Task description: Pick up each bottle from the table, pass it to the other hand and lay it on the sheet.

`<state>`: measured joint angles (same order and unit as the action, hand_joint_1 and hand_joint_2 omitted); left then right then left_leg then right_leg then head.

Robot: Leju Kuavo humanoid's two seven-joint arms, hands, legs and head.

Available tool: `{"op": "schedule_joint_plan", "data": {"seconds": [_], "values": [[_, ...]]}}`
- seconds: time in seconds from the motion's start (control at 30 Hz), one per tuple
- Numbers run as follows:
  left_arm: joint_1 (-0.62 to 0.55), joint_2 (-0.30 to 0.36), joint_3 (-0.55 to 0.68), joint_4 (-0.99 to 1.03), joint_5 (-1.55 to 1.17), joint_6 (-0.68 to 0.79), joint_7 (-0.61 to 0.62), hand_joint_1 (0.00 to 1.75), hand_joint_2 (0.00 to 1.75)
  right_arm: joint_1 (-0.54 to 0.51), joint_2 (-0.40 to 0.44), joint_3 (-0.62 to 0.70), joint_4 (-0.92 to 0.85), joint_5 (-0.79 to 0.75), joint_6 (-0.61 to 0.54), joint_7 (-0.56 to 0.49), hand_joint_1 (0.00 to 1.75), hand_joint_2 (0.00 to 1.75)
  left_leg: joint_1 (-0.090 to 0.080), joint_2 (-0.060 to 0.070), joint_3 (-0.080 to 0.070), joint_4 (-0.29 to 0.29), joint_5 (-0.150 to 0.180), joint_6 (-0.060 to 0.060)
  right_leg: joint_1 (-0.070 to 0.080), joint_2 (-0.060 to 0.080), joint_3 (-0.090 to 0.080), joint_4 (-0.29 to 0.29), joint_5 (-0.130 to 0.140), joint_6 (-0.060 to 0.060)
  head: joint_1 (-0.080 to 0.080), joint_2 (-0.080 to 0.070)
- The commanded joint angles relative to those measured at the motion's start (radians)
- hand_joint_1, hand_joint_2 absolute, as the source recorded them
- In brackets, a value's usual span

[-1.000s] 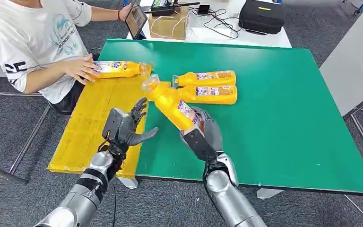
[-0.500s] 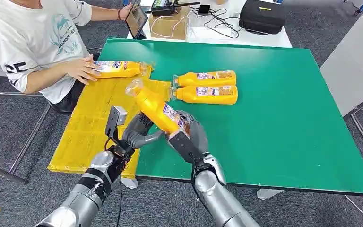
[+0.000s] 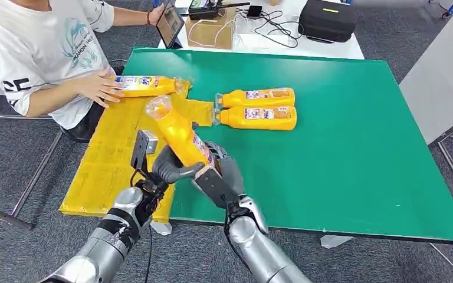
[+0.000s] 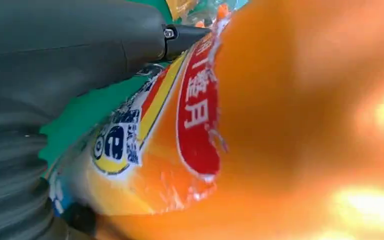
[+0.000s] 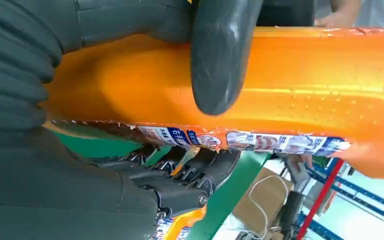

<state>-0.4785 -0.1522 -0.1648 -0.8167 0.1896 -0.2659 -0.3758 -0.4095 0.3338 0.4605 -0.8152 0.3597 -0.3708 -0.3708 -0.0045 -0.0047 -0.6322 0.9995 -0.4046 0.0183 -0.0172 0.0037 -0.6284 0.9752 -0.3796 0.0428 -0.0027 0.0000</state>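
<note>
My right hand [image 3: 219,177] grips the base of an orange bottle [image 3: 180,134] [image 5: 305,90], held tilted over the table's front left with its cap toward the yellow sheet [image 3: 109,162]. Its thumb [image 5: 220,60] lies across the bottle's body. My left hand [image 3: 168,165] cups the same bottle [image 4: 290,130] from the sheet side, thumb [image 4: 80,45] against the label; its fingers [image 5: 180,187] sit under the bottle, and I cannot tell whether they close round it. Two more bottles [image 3: 256,97] [image 3: 258,118] lie side by side on the green table [image 3: 342,153].
A person sits at the left, one hand [image 3: 99,88] on another bottle [image 3: 146,85] lying at the sheet's far end. Behind the table stand a cardboard box [image 3: 211,29], a tablet [image 3: 169,23] and a black case [image 3: 327,19].
My right hand has carried the bottle leftward toward the sheet. My left hand, open and apart a second ago, has come against the bottle.
</note>
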Motion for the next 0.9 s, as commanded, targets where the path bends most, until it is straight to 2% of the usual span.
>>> {"op": "schedule_joint_plan", "data": {"seconds": [0.03,0.13,0.17,0.2,0.23,0.37,0.4,0.57,0.67,0.7,0.77,0.83,0.9], "values": [[-0.069,0.0,-0.026,0.087,0.008,0.006,0.004,0.0,1.75,-0.032,0.001,0.084,0.07,0.009,0.005,-0.005,1.75,1.75,0.001,-0.001,0.003,0.0,-0.001,-0.001,0.001,-0.001,0.004,0.0,-0.002,-0.002,0.0,0.0],[-0.068,-0.002,-0.018,0.079,0.019,0.021,-0.005,0.0,1.75,-0.024,-0.01,0.102,0.062,0.009,-0.004,0.006,1.75,1.75,0.001,0.0,0.002,0.0,-0.001,-0.001,0.001,-0.001,0.003,0.0,-0.001,-0.001,0.0,0.0],[-0.059,0.001,-0.019,0.062,0.021,0.027,-0.008,0.0,1.75,-0.022,-0.016,0.107,0.065,0.006,-0.006,0.026,1.55,1.75,0.002,-0.001,0.005,0.001,-0.003,-0.002,0.002,-0.002,0.006,0.0,-0.003,-0.002,0.0,0.0],[-0.048,-0.003,-0.008,0.043,0.033,0.032,-0.015,1.75,1.75,-0.018,-0.021,0.104,0.063,-0.001,-0.011,0.028,0.26,1.75,0.001,-0.001,0.004,0.0,-0.002,-0.001,0.002,-0.001,0.004,0.0,-0.002,-0.002,0.0,0.0],[-0.036,-0.001,-0.004,0.023,0.039,0.031,-0.017,1.75,1.75,-0.015,-0.025,0.101,0.061,0.002,-0.03,0.024,0.0,1.75,0.002,-0.001,0.005,0.001,-0.003,-0.002,0.002,-0.002,0.006,0.0,-0.003,-0.002,0.0,0.0],[-0.011,0.009,0.053,-0.034,0.079,0.077,-0.009,1.75,1.75,0.017,-0.054,0.053,-0.009,-0.035,-0.061,0.022,0.0,1.75,0.002,0.0,0.007,0.0,-0.003,-0.002,0.002,-0.001,0.007,-0.001,-0.003,-0.002,0.0,0.0],[-0.011,0.015,0.065,-0.041,0.083,0.089,-0.009,1.75,1.75,0.028,-0.063,0.04,-0.031,-0.041,-0.068,0.023,0.0,1.75,0.001,0.0,0.003,0.0,-0.001,-0.001,0.001,-0.001,0.003,-0.001,-0.001,-0.001,0.0,0.0],[-0.021,0.052,0.114,-0.034,0.067,0.16,-0.022,1.75,1.75,0.054,-0.1,0.003,-0.092,-0.057,-0.068,0.026,0.0,1.75,0.002,0.0,0.006,0.0,-0.003,-0.001,0.002,0.0,0.007,-0.001,-0.003,-0.002,0.0,0.0],[-0.043,0.077,0.134,-0.002,-0.021,0.246,-0.061,1.75,1.75,0.078,-0.109,-0.026,-0.14,-0.064,-0.064,0.026,0.0,1.75,0.002,0.0,0.008,0.001,-0.004,-0.002,0.003,-0.001,0.009,0.001,-0.004,-0.003,0.0,0.0],[-0.051,0.086,0.142,0.01,-0.039,0.264,-0.062,1.75,1.75,0.081,-0.115,-0.031,-0.15,-0.062,-0.069,0.026,0.0,1.75,0.001,-0.001,0.003,0.0,-0.001,-0.001,0.001,-0.001,0.004,0.0,-0.002,-0.002,0.0,0.0],[-0.067,0.107,0.152,0.033,-0.097,0.312,-0.082,1.75,1.75,0.087,-0.122,-0.044,-0.169,-0.064,-0.07,0.022,0.0,1.75,0.002,-0.001,0.007,0.001,-0.004,-0.002,0.003,-0.002,0.008,0.001,-0.004,-0.003,0.0,0.0],[-0.104,0.144,0.125,0.087,-0.235,0.43,-0.088,1.75,1.75,0.097,-0.128,-0.062,-0.201,-0.07,-0.076,0.013,0.0,1.75,0.001,0.0,0.002,0.0,-0.001,-0.001,0.001,-0.001,0.003,0.0,-0.001,-0.001,0.0,0.0],[-0.144,0.175,0.1,0.158,-0.333,0.477,-0.089,1.75,1.75,0.104,-0.135,-0.071,-0.227,-0.073,-0.066,0.012,0.0,1.75,0.001,0.0,0.003,0.0,-0.001,-0.001,0.002,-0.001,0.003,0.0,-0.002,-0.002,0.0,0.0]]}}
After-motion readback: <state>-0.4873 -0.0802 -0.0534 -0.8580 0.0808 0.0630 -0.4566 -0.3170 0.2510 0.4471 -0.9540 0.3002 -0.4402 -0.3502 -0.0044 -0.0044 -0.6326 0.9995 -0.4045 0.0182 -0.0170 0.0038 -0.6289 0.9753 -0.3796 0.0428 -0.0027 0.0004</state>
